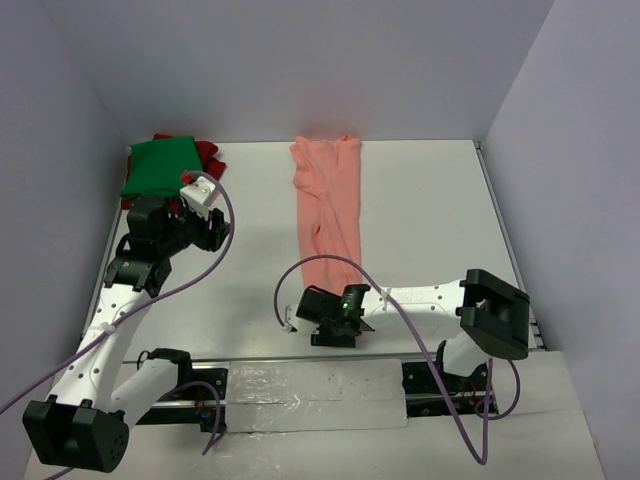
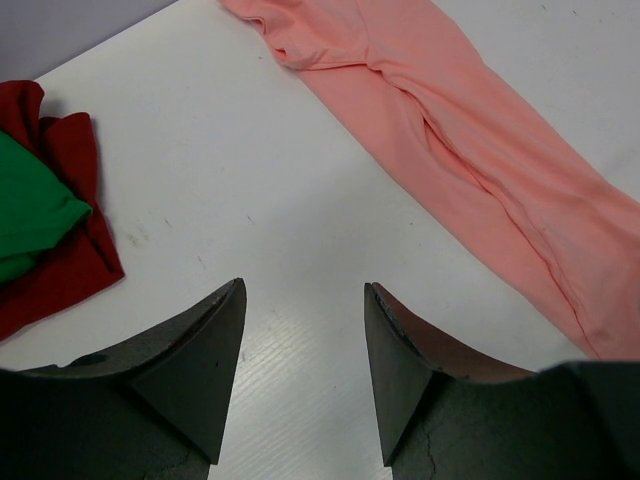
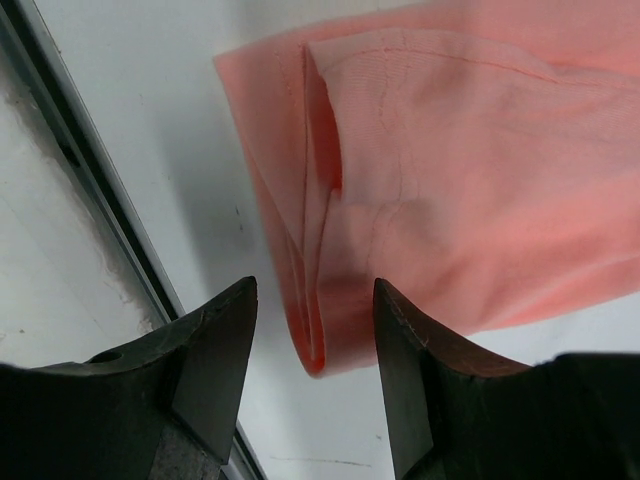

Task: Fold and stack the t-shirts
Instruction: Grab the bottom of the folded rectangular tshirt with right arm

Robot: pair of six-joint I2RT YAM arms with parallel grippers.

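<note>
The salmon-pink t-shirt [image 1: 328, 205] lies folded into a long narrow strip down the middle of the table; it also shows in the left wrist view [image 2: 480, 150] and the right wrist view [image 3: 460, 170]. The green t-shirt [image 1: 160, 166] lies folded on the dark red t-shirt [image 1: 207, 155] at the far left corner; both show in the left wrist view, green [image 2: 25, 210] over red [image 2: 70, 250]. My right gripper [image 3: 312, 300] is open, its jaws on either side of the pink strip's near folded corner. My left gripper [image 2: 303, 300] is open and empty above bare table, next to the stack.
The table's near edge rail [image 3: 100, 200] runs just beside the pink strip's near end. Grey walls close in the table on the left, back and right. A purple cable [image 1: 330, 265] loops over the strip's near end.
</note>
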